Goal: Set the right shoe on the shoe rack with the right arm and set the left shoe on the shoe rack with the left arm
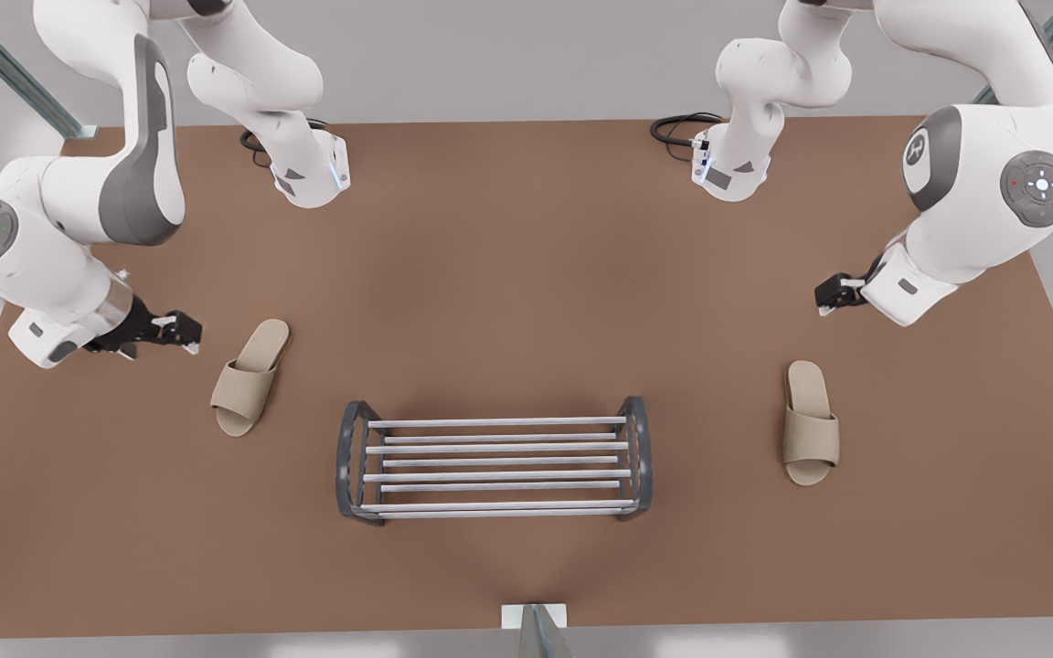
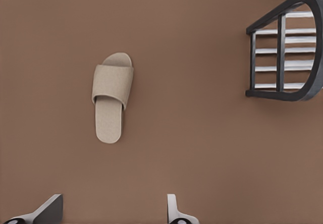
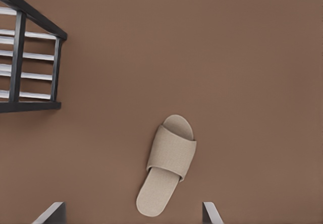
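In the front view, the right gripper [image 1: 185, 331] hangs high over the brown surface [image 1: 508, 274] on that view's left, just at 9 o'clock of the right shoe [image 1: 249, 376]. Its jaws are released, with the two fingertips [image 3: 50, 214] spread wide and nothing between them. The beige shoe lies flat and apart from them, its heel pointing to about 1 o'clock. It sits at roughly 10 o'clock from the rack [image 1: 494, 461].

The rack stands at the middle of the surface, its silver bars bare between the dark end frames.

At 3 o'clock from the rack lies the left shoe [image 1: 810, 422], well apart from it, toe toward 6 o'clock. The left gripper [image 1: 826, 297] hovers at 12 o'clock of this shoe. Its jaws look released too, with the fingertips [image 2: 174, 211] spread and empty, though how high it hangs is hard to judge.
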Controlling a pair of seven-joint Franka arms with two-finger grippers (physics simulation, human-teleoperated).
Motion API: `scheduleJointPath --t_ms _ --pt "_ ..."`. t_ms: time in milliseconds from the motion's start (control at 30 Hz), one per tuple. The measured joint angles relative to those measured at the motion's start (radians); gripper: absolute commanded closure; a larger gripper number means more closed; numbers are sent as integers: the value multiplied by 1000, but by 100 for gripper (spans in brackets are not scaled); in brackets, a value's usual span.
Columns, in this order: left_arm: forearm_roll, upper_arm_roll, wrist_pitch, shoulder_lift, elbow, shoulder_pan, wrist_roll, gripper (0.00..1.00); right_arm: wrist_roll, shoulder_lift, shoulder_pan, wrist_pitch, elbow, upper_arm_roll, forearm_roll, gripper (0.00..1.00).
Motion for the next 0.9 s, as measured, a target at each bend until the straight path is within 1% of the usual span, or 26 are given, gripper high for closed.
scheduleJointPath --t_ms 67,133,167,200,233,300,367,433,500,567,600,633,667,700,733,800,867,900 --pt "-1 5 1 15 5 -1 -4 0 15 1 -5 33 -18 0 -2 0" --pt "-7 9 1 10 -65 10 -8 0 30 2 -7 59 -30 0 -3 0" --pt "-67 43 43 -22 -203 5 -19 0 36 1 -6 71 -34 0 -5 0" --pt "-156 85 125 -67 -389 9 -32 0 43 0 -6 85 -42 1 -6 0" --pt "-269 125 219 -84 -528 25 -40 0 53 -1 -9 99 -49 7 -15 0" --pt "-528 248 365 -105 -737 29 -5 0 80 -12 -28 121 -73 56 -69 0" --pt "-866 336 516 -119 -929 87 96 0 120 -24 -29 147 -118 120 -142 0" --pt "-1219 370 668 -124 -1062 212 242 0 169 -41 -26 168 -169 209 -238 0" --pt "-1605 393 777 -106 -1179 374 439 0 216 -73 12 183 -219 274 -333 0" --pt "-1892 438 820 -72 -1215 517 645 0 263 -100 55 195 -285 334 -453 0" --pt "-2002 451 827 -44 -1221 520 747 0 284 -106 94 202 -311 348 -508 0" --pt "-2087 457 828 -18 -1224 401 845 0 304 -108 143 211 -340 353 -562 0" --pt "-2151 457 826 7 -1222 220 941 0 320 -108 200 222 -358 350 -607 0" --pt "-2200 454 825 27 -1210 91 1031 0 333 -109 253 238 -379 350 -654 0" --pt "-2236 435 824 51 -1187 31 1116 0 344 -109 308 258 -410 347 -707 0" --pt "-2304 404 826 67 -1167 -4 1274 0 353 -109 418 305 -469 344 -828 0" --pt "-2363 396 827 63 -1164 13 1415 0 339 -110 536 351 -508 332 -969 0" --pt "-2388 394 828 63 -1164 17 1480 0 320 -112 609 369 -517 312 -1019 0"
